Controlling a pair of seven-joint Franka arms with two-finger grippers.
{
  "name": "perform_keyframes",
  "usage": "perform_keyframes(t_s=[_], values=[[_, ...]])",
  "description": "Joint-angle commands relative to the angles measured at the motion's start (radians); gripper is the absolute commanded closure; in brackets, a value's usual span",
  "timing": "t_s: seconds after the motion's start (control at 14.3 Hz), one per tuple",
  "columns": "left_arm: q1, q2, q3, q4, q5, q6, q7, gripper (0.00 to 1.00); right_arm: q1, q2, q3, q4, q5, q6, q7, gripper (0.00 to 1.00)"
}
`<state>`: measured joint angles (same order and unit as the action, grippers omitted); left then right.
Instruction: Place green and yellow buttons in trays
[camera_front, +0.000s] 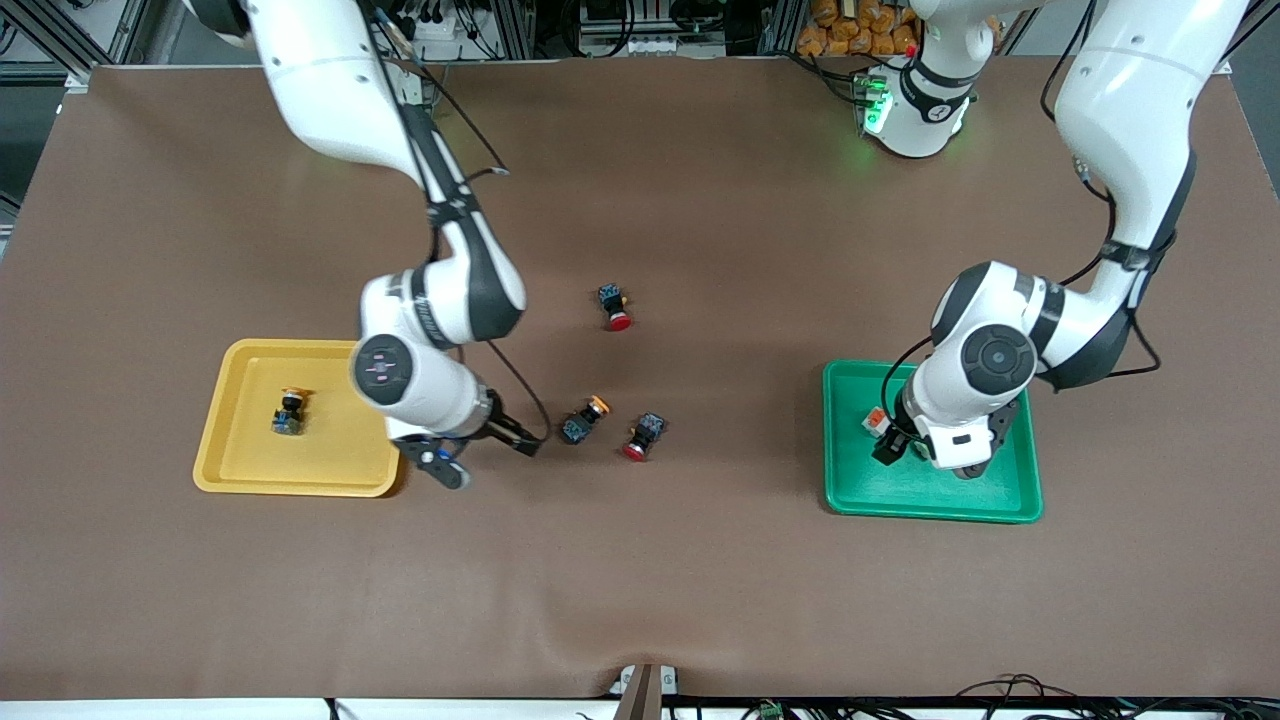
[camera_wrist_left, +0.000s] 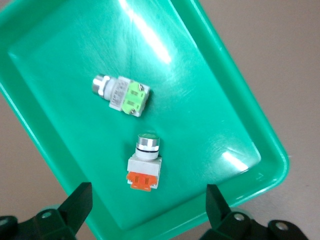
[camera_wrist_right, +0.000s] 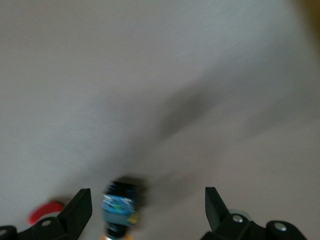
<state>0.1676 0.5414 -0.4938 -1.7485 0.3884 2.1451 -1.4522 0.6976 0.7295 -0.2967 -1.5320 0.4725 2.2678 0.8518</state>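
Even overhead light, bright. Front view sharp; soft short shadows under arms on the surface (camera_front: 700, 580). Left wrist view mostly crisp, white glare streaks on green tray (camera_wrist_left: 210, 100). Right wrist view heavily motion-blurred, button (camera_wrist_right: 121, 207) smeared, diagonal dark shadow across the surface.

A wide brown surface (camera_front: 700, 580) fills the scene, its covering slightly wrinkled along the edge nearest the front camera. Two small switches with black bodies and red caps lie on it near the middle, well apart from each other: one red-capped switch (camera_front: 613, 307) farther from the front camera, the other red-capped switch (camera_front: 642, 436) nearer to it. Both lie on their sides.
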Motion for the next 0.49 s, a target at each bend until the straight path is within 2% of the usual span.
perform_keyframes(t_s=[0.0, 0.21, 0.42], values=[[0.006, -0.063, -0.009, 0.024, 0.004, -0.098, -0.01, 0.0, 0.0, 0.066, 0.039, 0.021, 0.031, 0.128, 0.085, 0.0], [0.01, -0.1, -0.008, 0.036, 0.004, -0.126, 0.003, 0.0, 0.002, 0.114, 0.07, 0.061, 0.032, 0.141, 0.098, 0.0], [0.016, -0.095, -0.006, 0.066, 0.009, -0.126, 0.004, 0.0, 0.026, 0.123, 0.076, 0.061, 0.014, 0.139, 0.11, 0.0]])
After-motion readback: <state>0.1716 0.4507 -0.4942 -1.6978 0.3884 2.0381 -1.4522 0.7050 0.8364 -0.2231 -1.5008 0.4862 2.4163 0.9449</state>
